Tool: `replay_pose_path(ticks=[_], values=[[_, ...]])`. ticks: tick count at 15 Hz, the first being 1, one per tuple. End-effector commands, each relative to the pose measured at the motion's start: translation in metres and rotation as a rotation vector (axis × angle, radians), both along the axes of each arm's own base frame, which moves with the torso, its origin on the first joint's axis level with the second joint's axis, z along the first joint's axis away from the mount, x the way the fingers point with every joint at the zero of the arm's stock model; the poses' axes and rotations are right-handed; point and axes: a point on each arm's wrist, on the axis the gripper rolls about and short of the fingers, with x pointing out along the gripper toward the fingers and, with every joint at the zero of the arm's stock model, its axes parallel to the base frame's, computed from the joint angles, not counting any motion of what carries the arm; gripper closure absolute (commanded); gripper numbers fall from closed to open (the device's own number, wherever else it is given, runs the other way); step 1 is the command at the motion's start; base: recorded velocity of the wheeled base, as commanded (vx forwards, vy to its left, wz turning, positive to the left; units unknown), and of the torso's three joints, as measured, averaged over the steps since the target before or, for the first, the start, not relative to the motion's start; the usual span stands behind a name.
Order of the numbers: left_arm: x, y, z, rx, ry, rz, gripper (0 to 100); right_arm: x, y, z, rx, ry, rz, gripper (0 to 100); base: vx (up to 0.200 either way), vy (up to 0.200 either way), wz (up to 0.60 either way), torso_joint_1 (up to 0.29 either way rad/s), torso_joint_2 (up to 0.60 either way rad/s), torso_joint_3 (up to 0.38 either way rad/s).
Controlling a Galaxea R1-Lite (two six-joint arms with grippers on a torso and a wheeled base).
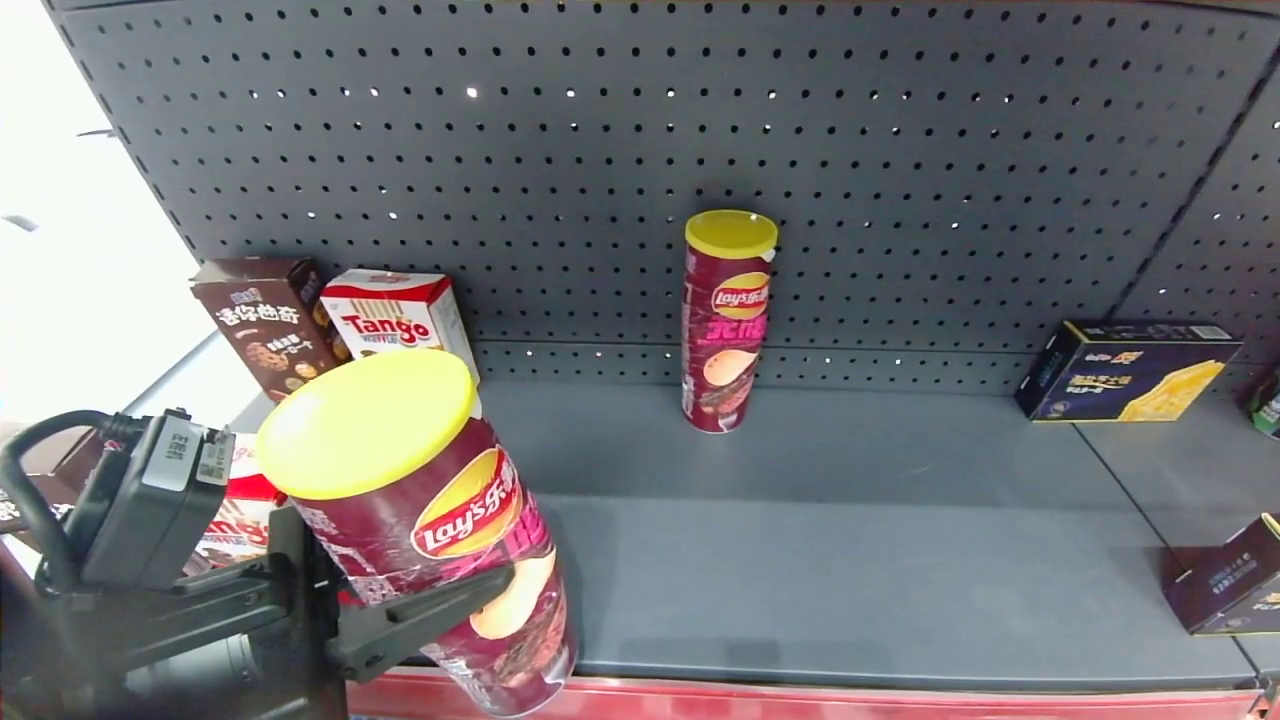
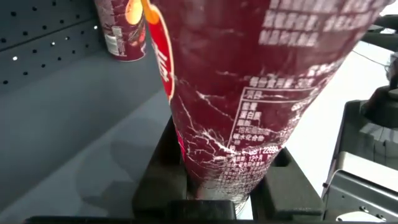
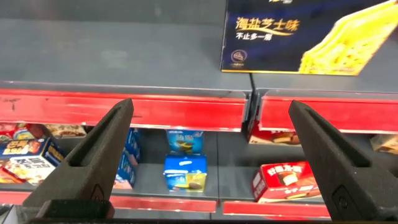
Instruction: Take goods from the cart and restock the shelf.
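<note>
My left gripper [image 1: 400, 600] is shut on a maroon chips can with a yellow lid [image 1: 440, 530], held tilted over the front left of the grey shelf [image 1: 850, 560]. The left wrist view has the can's printed side [image 2: 249, 93] rising from between the black fingers. A second, matching can [image 1: 725, 320] stands upright against the shelf's back wall, also seen in the left wrist view [image 2: 121, 28]. My right gripper [image 3: 211, 155] is open with nothing between its fingers, facing the shelf's red front strip [image 3: 174, 109].
A brown cookie box [image 1: 265, 320] and a red-and-white wafer box [image 1: 395, 320] stand at the back left. A dark blue box [image 1: 1125, 370] lies at the back right and a purple box [image 1: 1225, 575] at the front right. Lower shelves hold several boxes [image 3: 186, 171].
</note>
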Motion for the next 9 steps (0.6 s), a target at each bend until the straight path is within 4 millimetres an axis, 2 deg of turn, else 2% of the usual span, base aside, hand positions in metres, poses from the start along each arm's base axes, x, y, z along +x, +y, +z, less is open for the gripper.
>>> replay_pose_path(ticks=[1,3,5,9], values=[[0.0004,0.0003,-0.0002,0.001,0.001,0.002,100,0.0001,0.0000,0.0001,0.000,0.001,0.000,0,0.000,0.000,0.00,0.000,0.00,0.000],[0.0004,0.0003,-0.0002,0.001,0.001,0.002,100,0.0001,0.0000,0.0001,0.000,0.001,0.000,0,0.000,0.000,0.00,0.000,0.00,0.000],[0.0001,0.0004,0.0000,0.000,-0.001,0.002,100,0.0001,0.0000,0.0001,0.000,0.001,0.000,0,0.000,0.000,-0.60,0.002,0.00,0.002],[-0.0050,0.0034,-0.0041,0.003,0.004,0.005,100,0.0001,0.0000,0.0001,0.000,0.001,0.000,0,0.000,0.000,0.00,0.000,0.00,0.000]])
